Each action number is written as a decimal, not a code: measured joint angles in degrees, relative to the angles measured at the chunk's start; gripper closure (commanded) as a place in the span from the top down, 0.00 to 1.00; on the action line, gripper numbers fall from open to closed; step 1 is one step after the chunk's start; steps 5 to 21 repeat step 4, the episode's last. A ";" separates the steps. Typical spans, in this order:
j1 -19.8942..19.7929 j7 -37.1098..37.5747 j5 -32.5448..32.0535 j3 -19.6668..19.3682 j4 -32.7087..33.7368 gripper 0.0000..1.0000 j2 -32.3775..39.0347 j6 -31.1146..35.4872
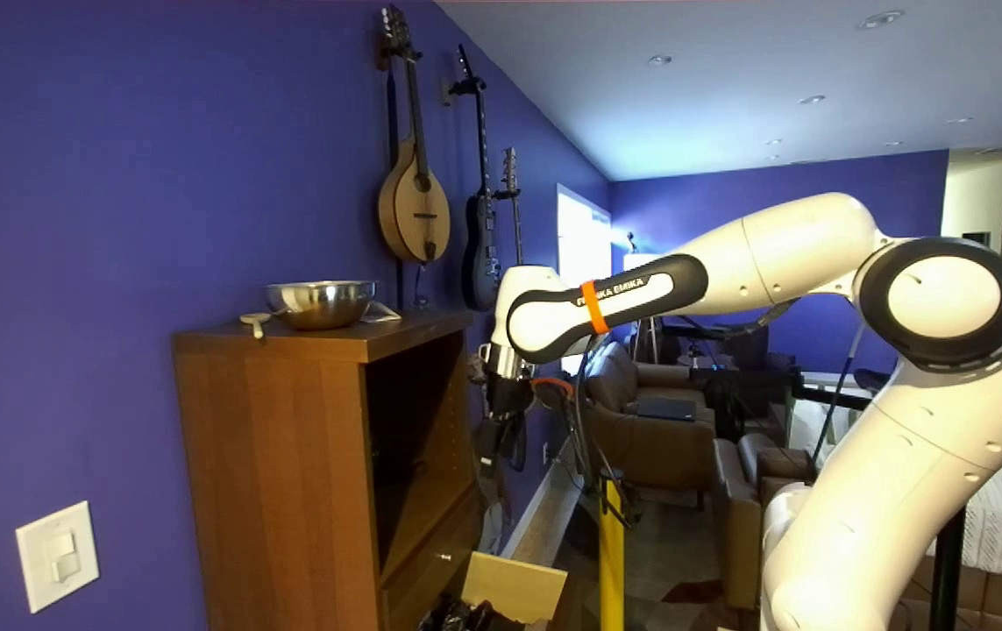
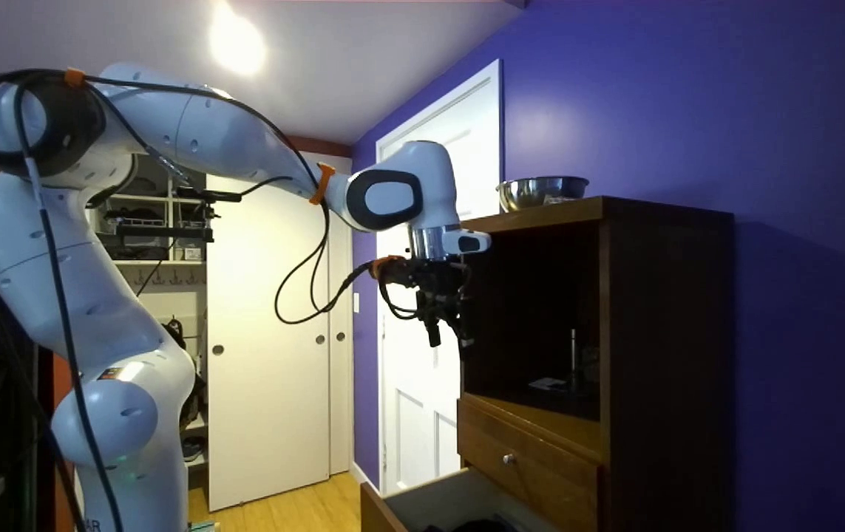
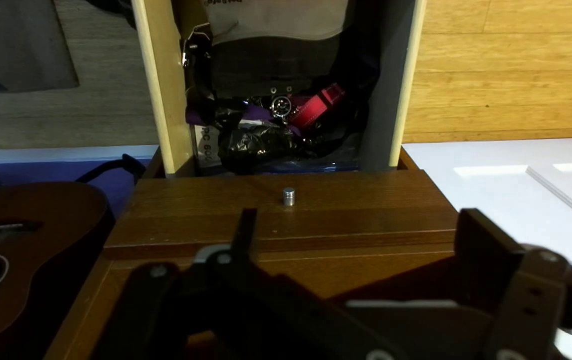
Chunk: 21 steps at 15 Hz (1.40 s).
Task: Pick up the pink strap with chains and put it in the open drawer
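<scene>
Aloft, an empty pincer [image 3: 358, 217], fingers [image 3: 485, 241] wide apart, and below, a pinkish-red strap [image 3: 311, 113] in the open drawer [image 3: 405, 95].

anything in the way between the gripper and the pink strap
Nothing visible blocks the gripper: the pink strap shows plainly inside the open drawer below. The knob on the closed drawer above juts out, so a close path might catch it.

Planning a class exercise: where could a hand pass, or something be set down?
To pass, likely between the gripper and the open drawer below; for small things, the cabinet top between bowl and front edge. Crowded: inside the drawer, around the pink strap.
</scene>
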 measured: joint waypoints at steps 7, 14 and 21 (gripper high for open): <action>0.00 0.00 0.00 -0.04 -0.86 1.00 -0.73 -0.03; 0.00 0.00 0.00 -0.04 -0.86 1.00 -0.73 -0.03; 0.00 0.00 0.00 -0.04 -0.86 1.00 -0.73 -0.03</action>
